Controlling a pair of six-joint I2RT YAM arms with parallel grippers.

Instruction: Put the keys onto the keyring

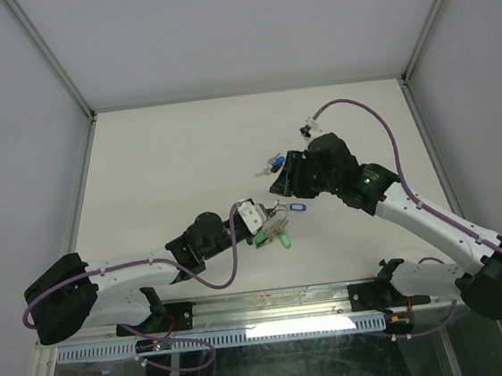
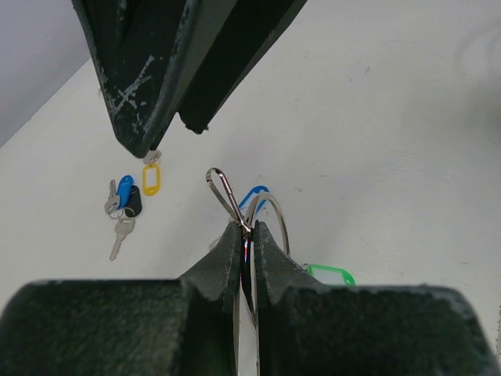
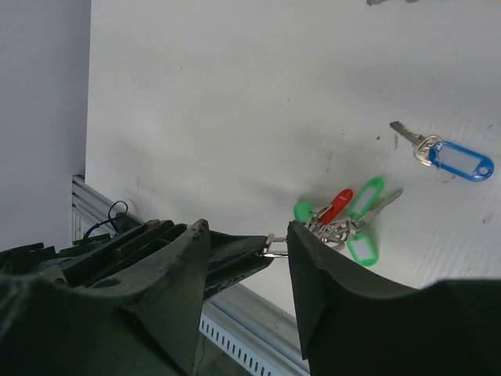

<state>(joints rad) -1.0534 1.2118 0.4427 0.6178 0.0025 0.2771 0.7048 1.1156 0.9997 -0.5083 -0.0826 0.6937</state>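
The white table (image 1: 158,162) sits inside a grey-walled enclosure with metal frame posts at the far corners. I see a lot of bare surface to the left and toward the back wall.

Nearest me, the left arm lies low, stretched from its base at the near-left toward the middle of the table. The left gripper (image 2: 247,232) is pinched fully together on the keyring (image 2: 225,188), which stands on edge above the fingertips. One loose end of the wire is lifted away from the coil and leans up and to the left in the left wrist view. The ring's bunch of green- and red-tagged keys (image 3: 340,221) hangs in the air below the ring. Its long axis runs away from the clamped fingers.

Just past the ring, a blue-tagged key (image 3: 450,157) lies flat and apart from the bunch. In the right wrist view its blade points up-left and its tag down-right.

The right arm reaches in from the near-right, elbow raised, wrist angled down toward the centre. The right gripper (image 3: 246,229) hangs above the ring with its fingers well apart and nothing held. The left arm's fingertip and the ring show through the gap.

Farthest out, beyond the right gripper, the keys (image 2: 125,202) lie in a small cluster on the table. There is a blue head, a dark head, a bare silver blade pointing down-left in the left wrist view, and a yellow tag (image 2: 151,178) beside them. They are well clear of every table edge.
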